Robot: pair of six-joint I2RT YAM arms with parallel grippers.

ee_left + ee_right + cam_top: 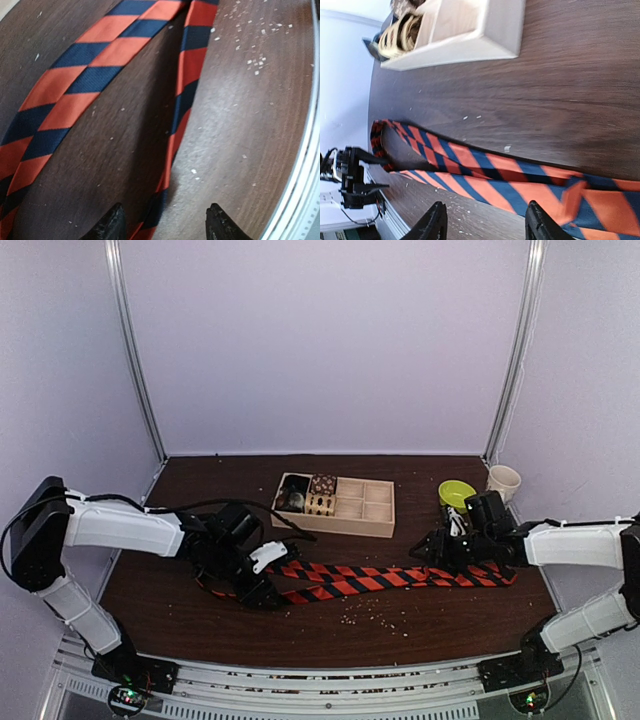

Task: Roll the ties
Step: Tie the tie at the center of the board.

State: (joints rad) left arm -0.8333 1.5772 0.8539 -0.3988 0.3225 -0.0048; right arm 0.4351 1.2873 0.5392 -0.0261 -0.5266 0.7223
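The tie (380, 580), striped red-orange and dark, lies folded double across the middle of the table, its fold at the left. My left gripper (265, 590) sits at that folded end. In the left wrist view the gripper (166, 222) is open, with the narrow strip of the tie (175, 125) running between its spread fingers (112, 225). My right gripper (428, 550) hovers over the tie's right part. In the right wrist view the gripper (486, 222) is open and empty, and the tie (490, 182) lies just ahead of its fingertips.
A wooden tray (335, 528) with compartments stands behind the tie, with small patterned fabric rolls (320, 495) in its left cells; the tray also shows in the right wrist view (490, 30). A green bowl (457, 492) and a cup (503, 481) stand at the back right. Pale crumbs (375, 615) dot the near table.
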